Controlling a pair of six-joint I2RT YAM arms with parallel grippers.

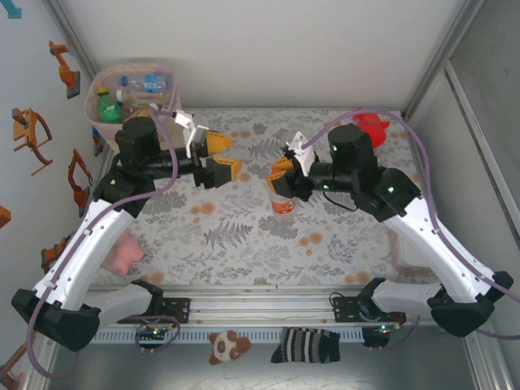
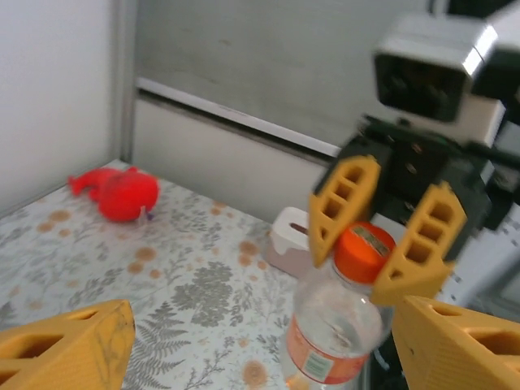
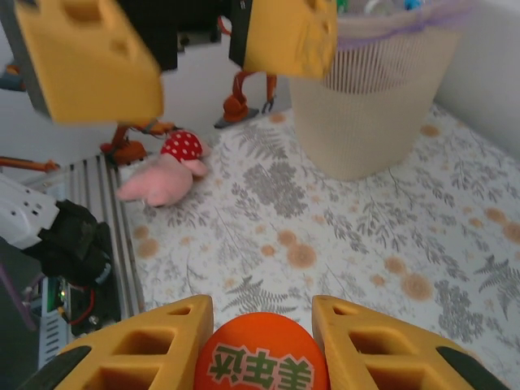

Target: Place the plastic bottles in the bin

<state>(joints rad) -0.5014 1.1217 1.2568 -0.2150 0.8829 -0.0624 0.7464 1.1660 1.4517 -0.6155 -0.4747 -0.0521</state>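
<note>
Bottle [image 2: 331,329] (orange-capped) upright, clasped by right hand [image 2: 366,250]

White arms [image 1: 85,244] carry black joints [image 1: 138,138] and purple cables [image 1: 422,158]. The left claw [image 1: 234,156] and right claw [image 1: 280,185] have yellow-orange latticed fingers [image 2: 345,199].

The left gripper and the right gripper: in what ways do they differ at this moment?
The left gripper is open and holds nothing; the right gripper is shut on the orange-capped bottle, at its cap. The left gripper is nearer to the bin; the right gripper is near the middle of the table. Both are yellow and point toward each other.
</note>
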